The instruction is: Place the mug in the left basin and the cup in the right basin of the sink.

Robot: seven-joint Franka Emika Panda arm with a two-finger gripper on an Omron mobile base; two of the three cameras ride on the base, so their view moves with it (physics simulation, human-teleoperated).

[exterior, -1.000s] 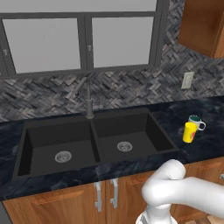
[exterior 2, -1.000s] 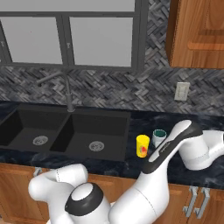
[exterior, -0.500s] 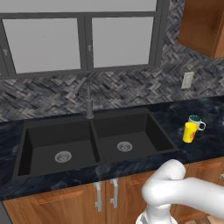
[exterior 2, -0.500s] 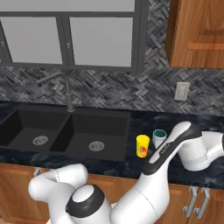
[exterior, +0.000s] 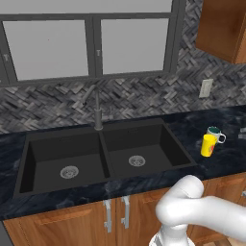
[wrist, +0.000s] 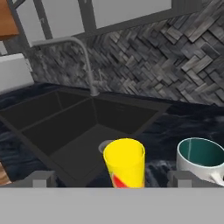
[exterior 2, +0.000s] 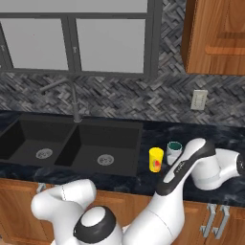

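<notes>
Left basin [exterior: 67, 161]: you are seeing it sitting bare, steel drain showing.
Right basin [exterior: 139, 150]: also lying bare.
Cup [wrist: 124, 162]: standing upright on the counter [exterior: 226, 158], right of the sink [exterior: 103, 185].
Mug [wrist: 201, 158]: standing just beside the cup.
Gripper [wrist: 112, 178]: jaws are spreading wide, holding nothing, the cup sitting between the fingertips' lines.

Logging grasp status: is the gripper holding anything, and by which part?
Nothing is held. The open gripper frames the cup, which stands on the counter beside the mug.
</notes>
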